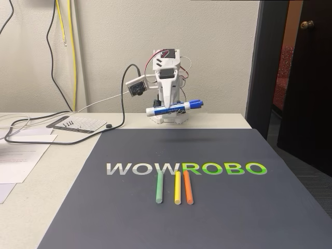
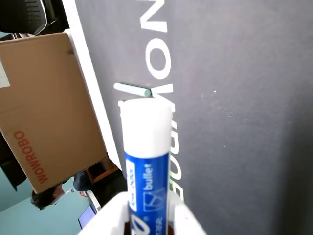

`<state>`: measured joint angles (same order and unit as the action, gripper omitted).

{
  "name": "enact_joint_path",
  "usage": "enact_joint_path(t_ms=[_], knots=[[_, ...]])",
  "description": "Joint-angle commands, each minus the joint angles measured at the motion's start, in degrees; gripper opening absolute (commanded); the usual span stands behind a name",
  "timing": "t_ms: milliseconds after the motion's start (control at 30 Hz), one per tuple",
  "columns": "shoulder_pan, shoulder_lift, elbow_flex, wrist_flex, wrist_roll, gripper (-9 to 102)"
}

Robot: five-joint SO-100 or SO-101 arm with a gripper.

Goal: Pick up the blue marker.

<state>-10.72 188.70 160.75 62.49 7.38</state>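
The blue marker (image 1: 173, 108) hangs in the air near the back of the table, nearly level, its blue cap toward the right in the fixed view and its white end to the left. My gripper (image 1: 168, 107) is shut on its barrel, well above the dark mat (image 1: 207, 207). In the wrist view the marker (image 2: 145, 161) runs up from between my white fingers (image 2: 183, 220), white end uppermost, blue label showing.
Green (image 1: 160, 187), yellow (image 1: 177, 188) and orange (image 1: 188, 187) sticks lie side by side on the mat under the WOWROBO lettering. Papers and cables sit at the left of the table. A cardboard box (image 2: 44, 107) lies beyond the mat in the wrist view.
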Motion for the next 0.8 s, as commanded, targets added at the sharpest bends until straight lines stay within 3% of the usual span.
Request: enact_joint_path(t_ms=[0, 767], knots=[[0.5, 3.2, 0.3, -1.5, -0.9, 0], [0.5, 3.2, 9.1, -12.0, -1.4, 0]])
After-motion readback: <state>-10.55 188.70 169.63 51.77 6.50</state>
